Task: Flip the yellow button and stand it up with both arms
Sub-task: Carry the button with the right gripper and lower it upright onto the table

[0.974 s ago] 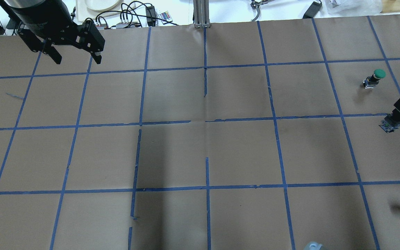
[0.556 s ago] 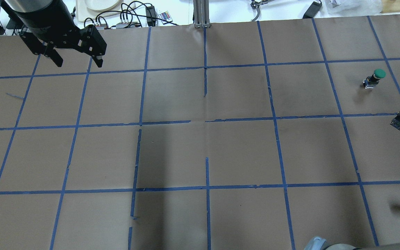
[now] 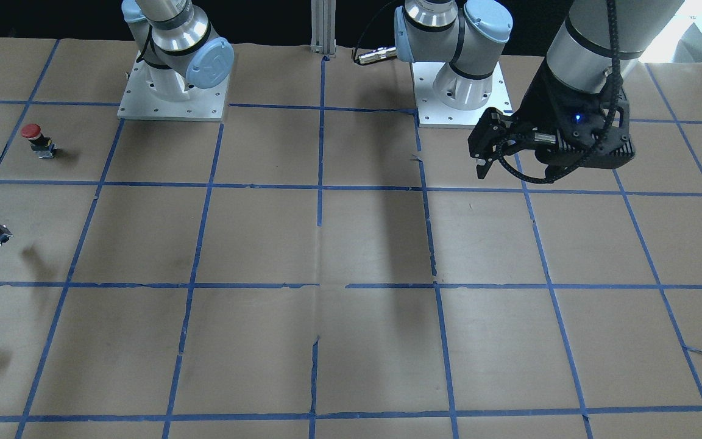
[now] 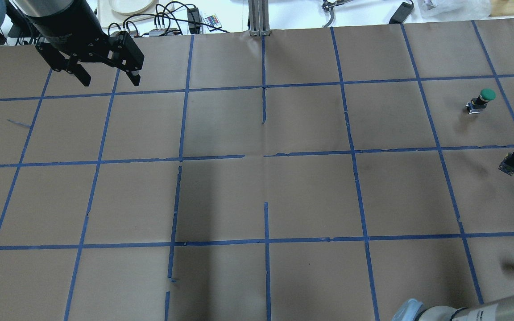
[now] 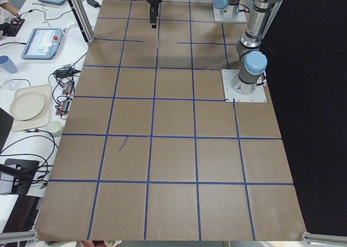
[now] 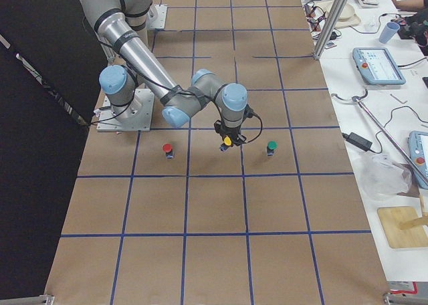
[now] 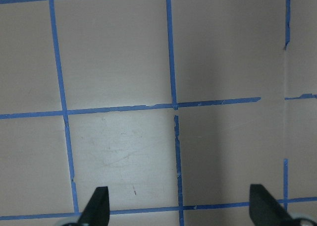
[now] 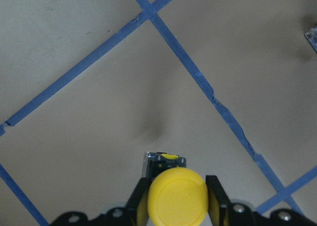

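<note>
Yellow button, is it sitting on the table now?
No, the yellow button hangs clamped in the right gripper, its shadow apart on the table.

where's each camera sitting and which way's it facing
Overhead: behind the robot, looking forward and down; left hand top left, yellow button far right.
Front-facing: across the table, facing the robot; left hand on its right.
Exterior left: table's left end, looking along it; left arm near.
Exterior right: table's right end; right arm near.
Left wrist: looks down; own fingertips.
Right wrist: looks down; right hand clamps the button.
Shared: overhead and front-facing show the button.
</note>
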Robot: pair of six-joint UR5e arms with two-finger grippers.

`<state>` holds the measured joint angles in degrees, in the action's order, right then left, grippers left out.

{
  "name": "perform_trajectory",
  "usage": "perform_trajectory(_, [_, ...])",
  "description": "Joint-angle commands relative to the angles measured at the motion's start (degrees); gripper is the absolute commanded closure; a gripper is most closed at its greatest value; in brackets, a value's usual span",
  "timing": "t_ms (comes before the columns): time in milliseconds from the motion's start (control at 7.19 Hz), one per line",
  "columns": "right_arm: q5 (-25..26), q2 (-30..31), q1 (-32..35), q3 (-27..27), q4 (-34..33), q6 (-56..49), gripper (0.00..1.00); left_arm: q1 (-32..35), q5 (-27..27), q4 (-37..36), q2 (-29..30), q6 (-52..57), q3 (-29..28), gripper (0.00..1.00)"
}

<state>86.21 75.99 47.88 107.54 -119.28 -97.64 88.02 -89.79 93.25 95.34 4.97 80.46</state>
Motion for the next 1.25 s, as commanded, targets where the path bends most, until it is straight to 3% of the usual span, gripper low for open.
perform_trajectory(0, [-2.4,-1.7,-0.2,0.6,-2.9,-7.9,0.92,0.0,0.1,-0.9,0.1,0.0,0.1,0.0])
perform_trajectory(417, [-2.4,-3.2,-0.2,0.7,-5.0,-10.3,0.88,-0.2,0.0,-1.0,0.2,-0.1,-0.4,0.0])
perform_trajectory(695, [-4.8,-3.3,-0.1,0.6,-5.0,-13.4,0.71,-0.4,0.0,-1.7,0.2,-0.1,-0.4,0.0])
perform_trajectory(834, [-5.2,-3.2,-0.1,0.7,-5.0,-13.6,0.47,-0.4,0.0,-1.9,0.2,-0.1,-0.1,0.0])
perform_trajectory(974, [-5.3,-3.2,-0.1,0.6,-5.0,-13.8,0.35,-0.4,0.0,-2.5,0.2,-0.1,0.0,0.0])
perform_trajectory(1113, [-5.8,-3.2,-0.1,0.5,-5.0,-13.8,0.1,-0.4,0.0,-2.5,0.1,-0.1,-0.1,0.0])
